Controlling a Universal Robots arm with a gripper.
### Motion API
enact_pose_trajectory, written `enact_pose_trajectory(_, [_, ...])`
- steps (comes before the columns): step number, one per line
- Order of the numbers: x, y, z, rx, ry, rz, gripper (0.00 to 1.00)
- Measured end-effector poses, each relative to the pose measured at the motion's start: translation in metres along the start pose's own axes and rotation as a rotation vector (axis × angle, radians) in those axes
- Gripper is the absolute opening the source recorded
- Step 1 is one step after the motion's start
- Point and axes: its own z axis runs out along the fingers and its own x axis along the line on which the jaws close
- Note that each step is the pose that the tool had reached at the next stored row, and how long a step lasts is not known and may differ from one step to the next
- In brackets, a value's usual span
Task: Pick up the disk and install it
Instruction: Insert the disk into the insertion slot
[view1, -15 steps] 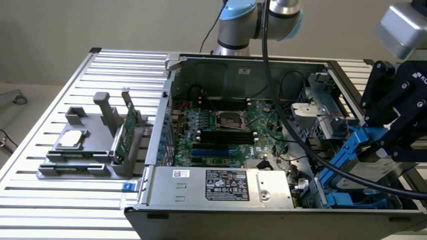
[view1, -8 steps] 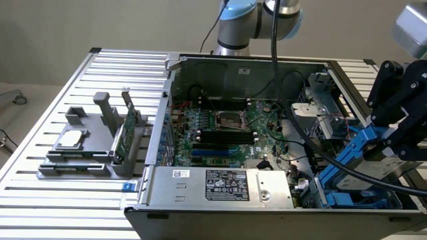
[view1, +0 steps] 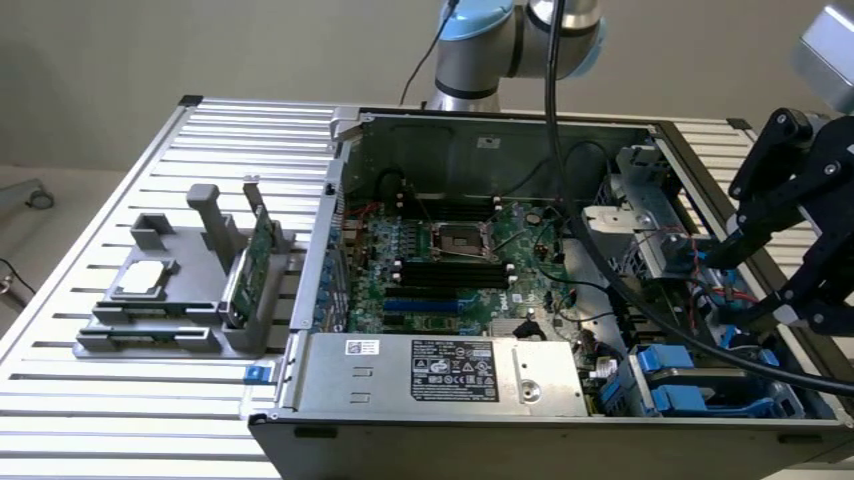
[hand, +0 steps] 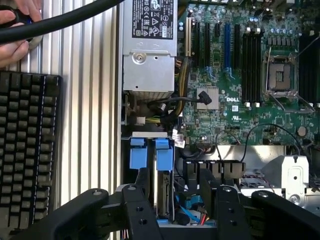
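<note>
A slatted aluminium table (view1: 160, 400) is being taken up largely by an open computer case (view1: 320, 290). Inside it a green motherboard (view1: 454, 270) is being left exposed, and a silver power supply (view1: 441, 370) is being carried along the near wall. On the exterior view's left, a grey fixture (view1: 200, 290) is being used as a stand for a green circuit card (view1: 254, 270) and a small square chip (view1: 144, 280). In the wrist view, a black keyboard (hand: 25, 150) is being shown flat on the table beside the case. The black gripper (hand: 175, 187) is being held over the drive-bay corner of the case, at the exterior view's right, with its fingers (hand: 142, 195) being held apart and closed on nothing. The disk (hand: 163, 192) is being shown on edge in the bay below, in its blue carrier. It is being framed by the spread fingers, just beside a second blue carrier (hand: 137, 155). A person's hand (hand: 15, 30) is being seen beyond the keyboard, near a thick black cable (hand: 65, 20).
</note>
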Motion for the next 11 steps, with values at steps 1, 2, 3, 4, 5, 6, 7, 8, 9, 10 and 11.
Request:
enact_pose_trajectory(1, [0.0001,-0.0003,0.0000,-0.0030,-0.0012,0.000,0.53])
enact_pose_trajectory(2, [0.0001,-0.0007,0.0000,-0.0059,-0.0027,0.000,0.53])
enact_pose_trajectory(3, [0.0002,-0.0010,-0.0001,-0.0080,-0.0047,0.000,0.53])
enact_pose_trajectory(4, [0.0002,-0.0011,-0.0001,-0.0088,-0.0066,0.000,0.53])
enact_pose_trajectory(5, [0.0002,-0.0011,-0.0001,-0.0089,-0.0092,0.000,0.53])
enact_pose_trajectory(6, [0.0002,-0.0013,0.0001,-0.0089,-0.0121,-0.001,0.53])
enact_pose_trajectory(7, [0.0002,-0.0015,0.0003,-0.0089,-0.0146,-0.001,0.53])
enact_pose_trajectory(8, [0.0003,-0.0016,0.0008,-0.0090,-0.0177,-0.001,0.53])
enact_pose_trajectory(9, [0.0003,-0.0018,0.0018,-0.0090,-0.0204,-0.002,0.53])
enact_pose_trajectory(10, [0.0004,-0.0020,0.0031,-0.0090,-0.0226,-0.002,0.53])
enact_pose_trajectory(11, [0.0005,-0.0022,0.0043,-0.0090,-0.0246,-0.002,0.53])
